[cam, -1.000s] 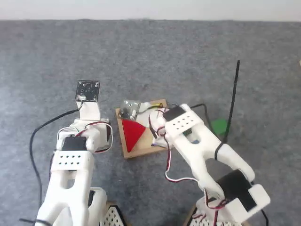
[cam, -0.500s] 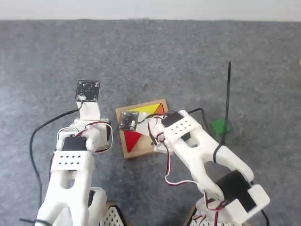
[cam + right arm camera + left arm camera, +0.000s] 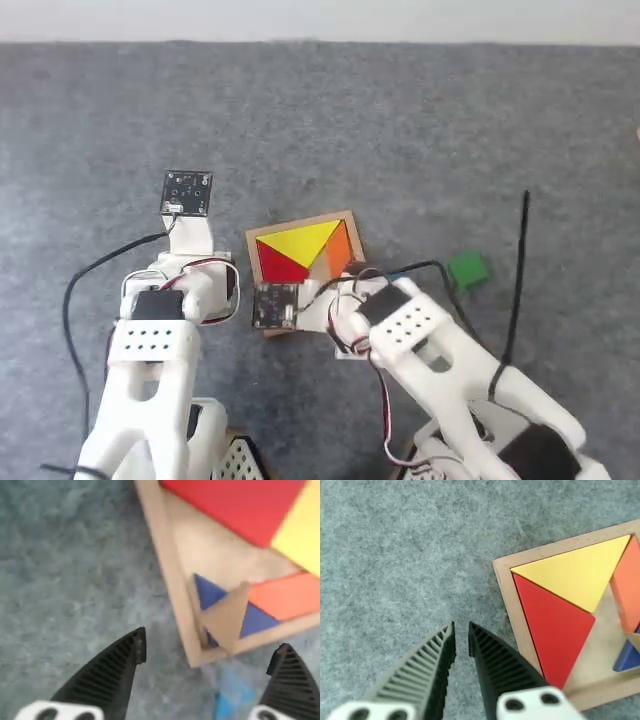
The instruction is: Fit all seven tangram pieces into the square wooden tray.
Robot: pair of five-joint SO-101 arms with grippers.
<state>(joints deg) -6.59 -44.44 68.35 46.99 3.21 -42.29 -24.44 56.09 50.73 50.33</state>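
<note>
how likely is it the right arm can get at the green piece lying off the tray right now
Probably yes. The green piece lies bare on the carpet, apart from the tray, on that arm's side, and the right pincer is open and empty. A black cable close by might snag.

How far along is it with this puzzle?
Past halfway, I'd say. The yellow triangle, red triangle and orange piece lie flat in the wooden tray. A blue triangle sits in one corner with a tan triangle tilted on it, not seated. The right gripper hangs open and empty over that corner. A green piece lies outside on the carpet.
</note>
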